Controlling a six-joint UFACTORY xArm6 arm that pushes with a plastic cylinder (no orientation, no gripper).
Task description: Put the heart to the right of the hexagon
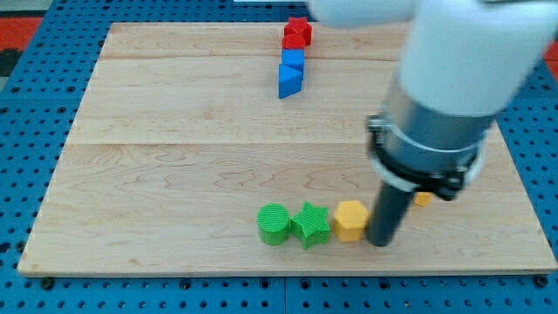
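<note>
a pale wooden board surface (pixel 174 148) lies on a blue pegboard bench (pixel 26 131) in the one camera view. near the view's top sit one red star block (pixel 298 30), with another red block (pixel 288 41), roundish, just in front of it, one blue cube (pixel 293 60) and one blue angular block (pixel 289 81), lined up touching. near the view's bottom stand one green cylinder (pixel 274 224), one green star block (pixel 310 225) and one yellow hexagon block (pixel 350 220) in a row. a sliver of one orange block (pixel 423 199) shows behind the arm; its shape is hidden, so i cannot tell if it is the heart. the end effector is a plain dark rod with nothing to open or close; my tip (pixel 381 242) rests just right of the yellow hexagon, and the orange sliver lies up and right of it.
</note>
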